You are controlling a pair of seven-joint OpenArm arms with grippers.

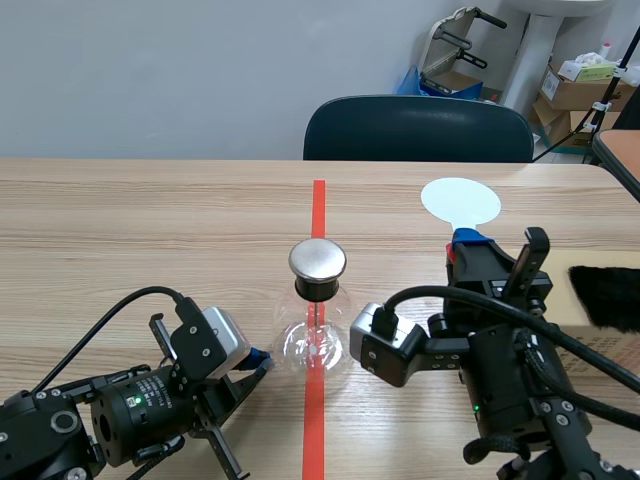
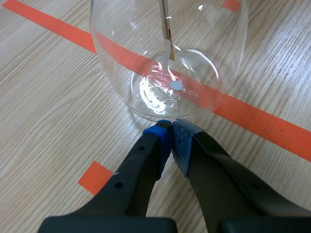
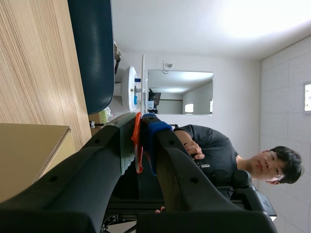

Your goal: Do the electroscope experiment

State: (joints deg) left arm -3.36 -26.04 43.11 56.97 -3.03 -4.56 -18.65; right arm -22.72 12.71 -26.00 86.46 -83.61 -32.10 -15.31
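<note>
The electroscope, a clear glass flask (image 1: 313, 345) with a round metal cap (image 1: 318, 261), stands on the red tape line at mid-table. Inside the flask (image 2: 146, 63) a thin rod carries a foil leaf (image 2: 169, 48). My left gripper (image 1: 262, 358) lies low on the table, shut on nothing, its blue pads (image 2: 160, 136) at the flask's base (image 2: 170, 127). My right gripper (image 1: 468, 240) is raised right of the flask and shut on the red handle of a white round paddle (image 1: 459, 203). In the right wrist view the gripper (image 3: 144, 127) pinches that handle (image 3: 138, 145), and the paddle (image 3: 143, 82) shows edge-on.
A black furry pad (image 1: 605, 295) lies on a cardboard box (image 1: 610, 345) at the right edge. A dark blue chair (image 1: 418, 130) stands behind the table. A person (image 3: 218, 155) sits in the room behind, seen past the right gripper. Bare wood spreads left.
</note>
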